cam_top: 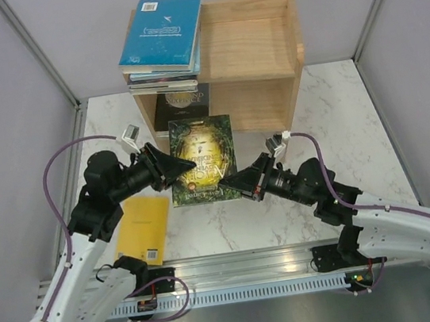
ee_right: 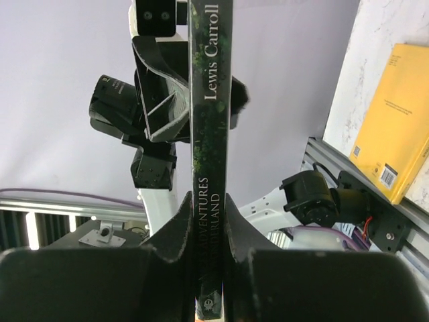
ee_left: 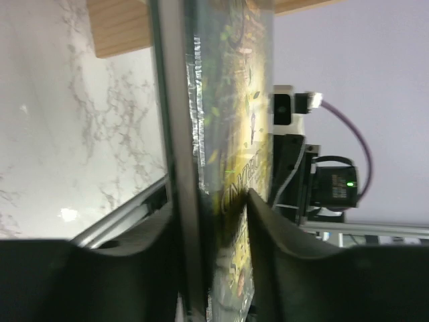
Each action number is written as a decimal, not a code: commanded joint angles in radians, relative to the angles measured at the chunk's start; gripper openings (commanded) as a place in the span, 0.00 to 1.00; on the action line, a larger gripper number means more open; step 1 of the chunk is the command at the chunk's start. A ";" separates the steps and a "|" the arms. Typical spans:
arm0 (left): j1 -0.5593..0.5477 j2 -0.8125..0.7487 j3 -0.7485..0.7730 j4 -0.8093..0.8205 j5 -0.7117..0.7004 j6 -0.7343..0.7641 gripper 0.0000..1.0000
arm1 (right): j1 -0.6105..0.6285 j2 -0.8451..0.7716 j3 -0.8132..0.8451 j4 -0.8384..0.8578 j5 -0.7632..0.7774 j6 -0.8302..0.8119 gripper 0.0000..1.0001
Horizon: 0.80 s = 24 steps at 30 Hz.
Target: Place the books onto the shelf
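A green illustrated book (cam_top: 203, 159) (ee_left: 231, 100) hangs above the table in front of the wooden shelf (cam_top: 262, 42). My right gripper (cam_top: 238, 182) (ee_right: 206, 198) is shut on its spine (ee_right: 209, 100) near the lower right corner. At the book's left edge my left gripper (cam_top: 174, 165) (ee_left: 211, 198) stands open, its jaws loosely round the splayed pages. A stack of books (cam_top: 159, 37), a teal one uppermost, lies on the shelf's top tier. A black book (cam_top: 182, 105) leans in the lower tier. One yellow book (cam_top: 143, 231) (ee_right: 392, 134) lies flat on the table at the near left.
The marble table (cam_top: 355, 133) is walled by grey panels left and right. An aluminium rail (cam_top: 239, 274) carrying both arm bases runs along the near edge. The shelf's right half holds nothing on either tier.
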 commanded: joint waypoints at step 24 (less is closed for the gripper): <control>0.002 -0.072 0.221 -0.479 -0.212 0.354 1.00 | -0.282 0.364 0.432 0.042 -0.155 -0.083 0.00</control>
